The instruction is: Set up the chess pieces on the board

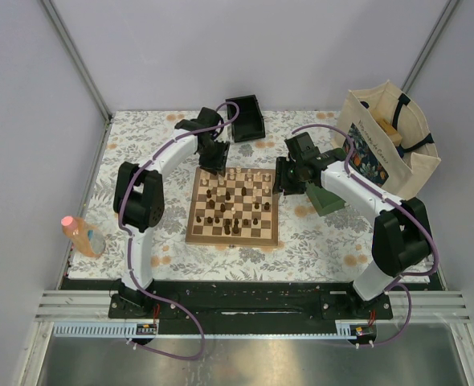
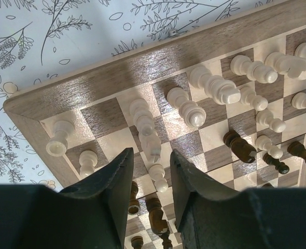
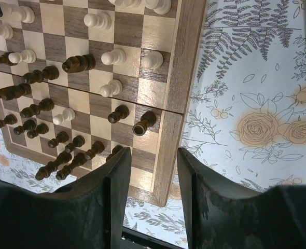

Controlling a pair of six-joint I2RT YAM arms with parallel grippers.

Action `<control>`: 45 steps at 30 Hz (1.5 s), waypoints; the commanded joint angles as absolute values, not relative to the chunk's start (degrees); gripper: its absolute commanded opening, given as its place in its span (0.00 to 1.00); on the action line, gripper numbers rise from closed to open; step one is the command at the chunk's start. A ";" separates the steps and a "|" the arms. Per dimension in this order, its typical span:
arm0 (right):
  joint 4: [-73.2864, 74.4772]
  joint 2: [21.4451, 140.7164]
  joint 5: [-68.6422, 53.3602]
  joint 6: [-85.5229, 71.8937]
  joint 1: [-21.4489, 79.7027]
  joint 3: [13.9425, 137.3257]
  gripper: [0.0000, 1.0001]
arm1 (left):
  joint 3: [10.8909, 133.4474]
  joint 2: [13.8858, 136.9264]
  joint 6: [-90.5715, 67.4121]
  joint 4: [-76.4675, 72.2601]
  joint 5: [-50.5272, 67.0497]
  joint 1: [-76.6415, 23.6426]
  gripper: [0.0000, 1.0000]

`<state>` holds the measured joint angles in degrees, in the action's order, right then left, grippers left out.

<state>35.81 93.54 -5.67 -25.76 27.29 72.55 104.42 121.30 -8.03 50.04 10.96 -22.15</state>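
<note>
From above, one board (image 1: 229,241) lies in the middle of the flowered table (image 1: 140,137), and the chess pieces (image 1: 235,211), pale and dark, stand on its squares; here they are too small to count. Two arms reach over it. The left gripper (image 1: 215,158) hangs over the far left corner of the board, and the right gripper (image 1: 285,175) is at its far right edge. Beyond the left gripper is one black box (image 1: 245,118). Behind the right gripper are one green tray (image 1: 331,201) and one tote bag (image 1: 386,145), and one bottle (image 1: 83,236) is well apart on the left side. In the left wrist view the two fingers (image 2: 116,197) are partly apart and hold nothing that I can see. One pale pawn (image 2: 158,181) shows in the gap below them, and ahead of them I count at least ten more pale pieces. In the right wrist view the two fingers are also partly apart, with nothing between them, above a corner of the board. Two dark pieces (image 3: 142,124) stand just ahead of the tips.
</note>
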 commanded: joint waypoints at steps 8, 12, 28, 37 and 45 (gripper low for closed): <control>34.72 93.43 -5.89 -25.75 26.89 73.65 0.49 | 103.98 120.32 -7.91 48.43 12.48 -21.89 0.36; 34.80 93.52 -6.06 -25.75 26.89 73.74 0.49 | 103.19 120.32 -7.91 48.51 12.57 -21.97 0.36; 34.72 93.08 -5.80 -25.58 26.89 73.30 0.49 | 103.27 121.29 -8.17 48.43 12.83 -21.97 0.24; 34.72 92.99 -5.98 -25.58 26.81 73.21 0.49 | 100.90 119.18 -7.38 48.78 12.48 -21.88 0.08; 34.54 92.81 -5.89 -25.58 26.89 72.86 0.49 | 100.28 117.16 -5.28 51.59 7.04 -21.80 0.05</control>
<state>35.81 93.56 -5.65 -25.76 27.22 72.53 101.36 120.46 -7.29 49.82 11.05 -22.09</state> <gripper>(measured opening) 0.493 0.141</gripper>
